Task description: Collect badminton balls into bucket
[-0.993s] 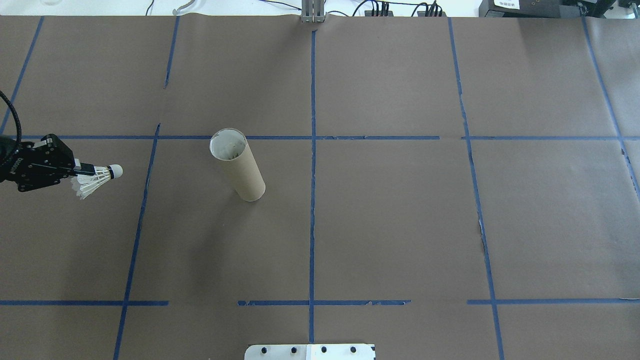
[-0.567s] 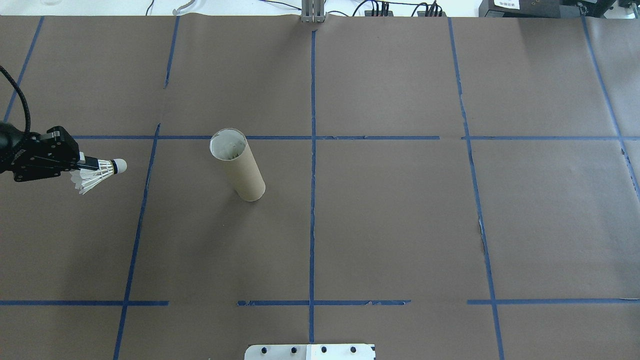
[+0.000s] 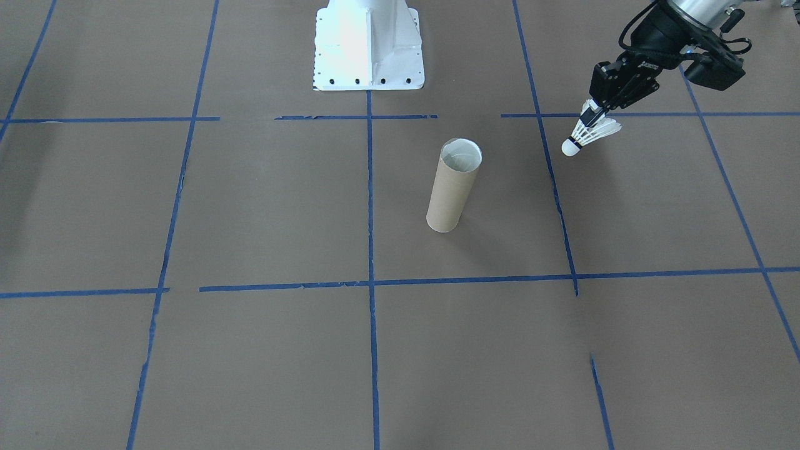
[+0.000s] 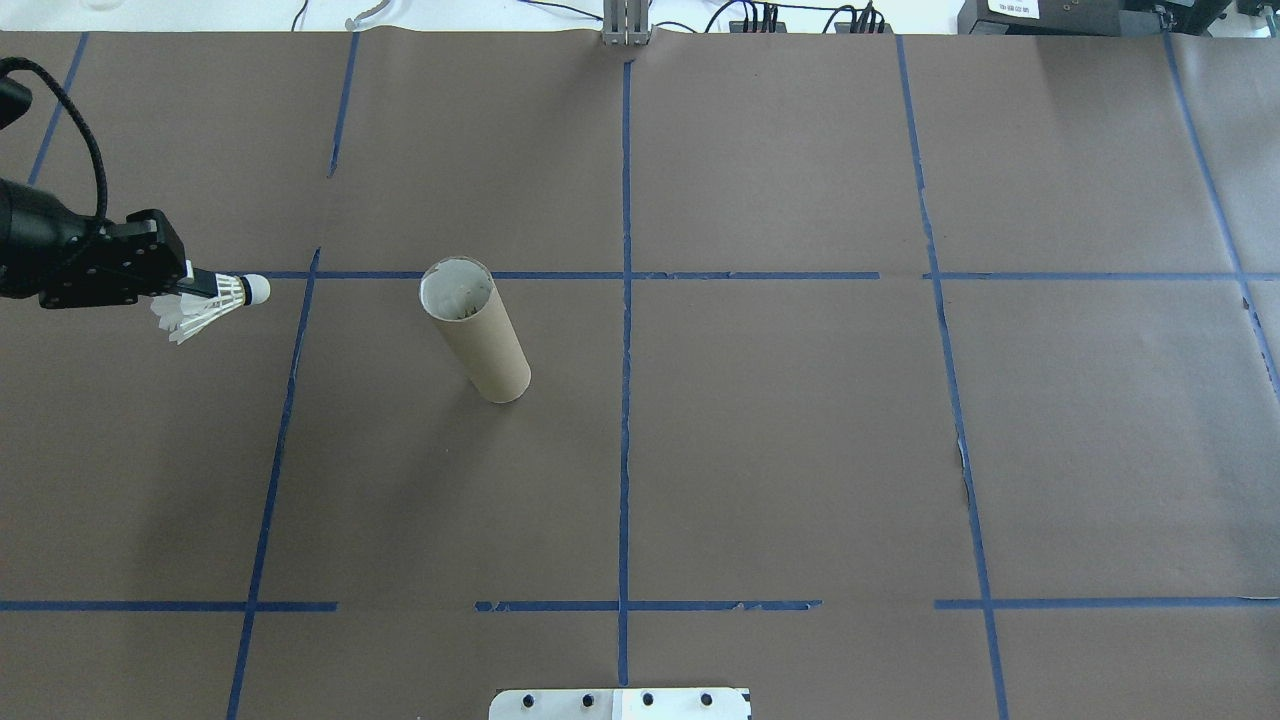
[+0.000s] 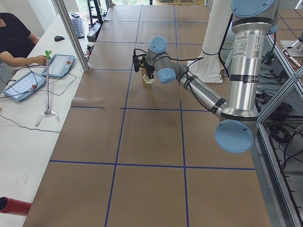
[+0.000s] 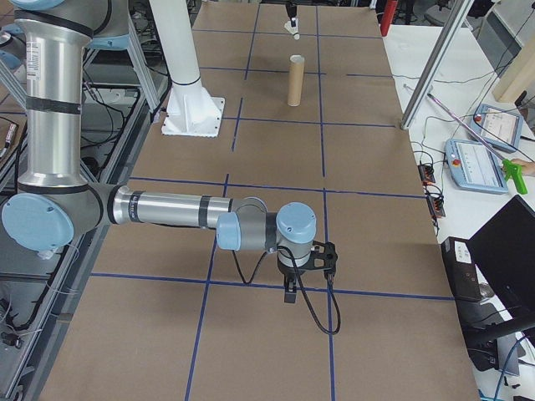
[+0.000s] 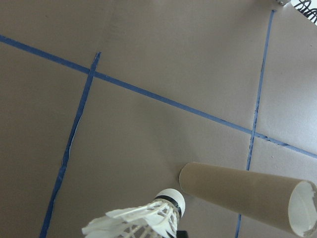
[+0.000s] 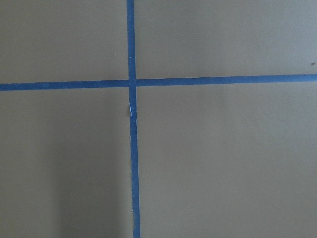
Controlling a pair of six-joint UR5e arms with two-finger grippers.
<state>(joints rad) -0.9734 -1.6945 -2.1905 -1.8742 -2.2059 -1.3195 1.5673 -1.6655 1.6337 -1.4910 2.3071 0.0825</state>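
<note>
A white feathered shuttlecock [image 4: 215, 301] hangs above the table at the left of the overhead view. My left gripper [image 4: 203, 284] is shut on its feather skirt, and the cork tip points toward the bucket. The bucket, a tan cardboard tube [image 4: 476, 332], stands upright to the right of the shuttlecock with its mouth open. The front-facing view shows the same left gripper [image 3: 591, 116], shuttlecock [image 3: 589, 134] and tube [image 3: 454, 185]. In the left wrist view the shuttlecock [image 7: 148, 218] sits just beside the tube [image 7: 242, 196]. My right gripper [image 6: 289, 292] hovers high over the table far from both; I cannot tell its state.
Brown paper with blue tape lines [image 4: 625, 400] covers the table. The white robot base [image 3: 369, 50] stands at the near edge. A metal post [image 5: 71, 33] rises at the table's far edge, and beyond it is a side desk where a person [image 5: 14, 40] sits with tablets.
My left gripper has carried the shuttlecock away from the robot and a little to the right, closer to the tube. The tube has not moved.
</note>
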